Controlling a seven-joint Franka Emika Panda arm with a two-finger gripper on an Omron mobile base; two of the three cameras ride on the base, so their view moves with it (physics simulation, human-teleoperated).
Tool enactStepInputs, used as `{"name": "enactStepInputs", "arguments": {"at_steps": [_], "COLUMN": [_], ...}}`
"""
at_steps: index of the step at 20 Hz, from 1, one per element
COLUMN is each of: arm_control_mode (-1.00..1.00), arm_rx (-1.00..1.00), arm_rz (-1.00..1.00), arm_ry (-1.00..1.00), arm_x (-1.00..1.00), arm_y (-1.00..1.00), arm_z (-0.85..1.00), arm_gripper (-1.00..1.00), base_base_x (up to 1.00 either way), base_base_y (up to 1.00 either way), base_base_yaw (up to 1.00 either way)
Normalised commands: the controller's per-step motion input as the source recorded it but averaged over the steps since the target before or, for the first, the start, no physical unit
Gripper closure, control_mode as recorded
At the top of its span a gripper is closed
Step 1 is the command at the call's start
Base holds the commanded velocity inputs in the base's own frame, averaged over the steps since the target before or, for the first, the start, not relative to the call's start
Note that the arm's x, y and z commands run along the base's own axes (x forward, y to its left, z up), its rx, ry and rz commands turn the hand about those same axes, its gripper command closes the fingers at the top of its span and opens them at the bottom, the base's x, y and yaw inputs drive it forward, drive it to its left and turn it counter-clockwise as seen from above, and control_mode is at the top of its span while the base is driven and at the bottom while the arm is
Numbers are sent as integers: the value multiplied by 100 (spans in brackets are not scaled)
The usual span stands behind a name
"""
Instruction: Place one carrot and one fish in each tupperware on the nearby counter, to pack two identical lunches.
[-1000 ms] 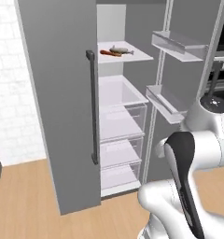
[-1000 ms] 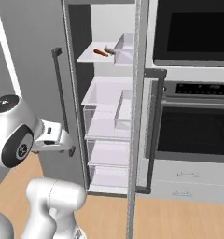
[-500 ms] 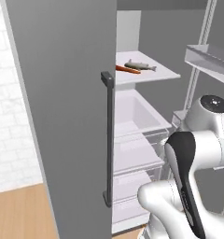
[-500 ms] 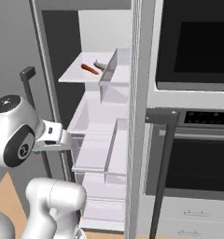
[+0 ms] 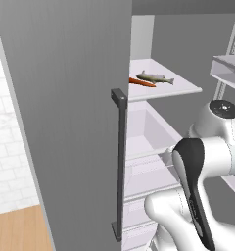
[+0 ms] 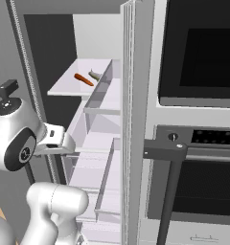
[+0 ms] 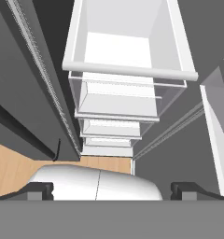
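Observation:
An orange carrot and a grey fish lie side by side on the upper white shelf of the open fridge. From the right base view the carrot sits left of the fish. My gripper is open with nothing between its fingertips. It hangs well below that shelf and looks down over the clear fridge drawers. The tupperware and the counter are out of view.
The fridge's grey left door with its dark vertical handle stands open close on my left. The right door with its bins stands open beside a built-in oven. Wooden floor lies below.
Both base views have shifted and the fridge looms larger and nearer, so the base has driven toward it. The arm keeps about the same pose; carrot and fish stay on the shelf.

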Motion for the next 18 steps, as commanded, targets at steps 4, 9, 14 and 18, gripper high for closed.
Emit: {"name": "enactStepInputs", "arguments": {"at_steps": [4, 9, 14, 18], "arm_control_mode": [-100, -100, -100, -100], "arm_rx": [0, 1, 4, 1], "arm_rz": [0, 5, 15, 4], "arm_ry": [0, -10, -34, -2], "arm_x": [5, 9, 13, 54], "arm_y": [-1, 0, -1, -2], "arm_z": [0, 6, 57, 82], "arm_gripper": [-100, -100, -100, -100], "base_base_x": [-1, 0, 0, 0], "base_base_y": [0, 0, 0, 0], "base_base_yaw": [0, 0, 0, 0]}}
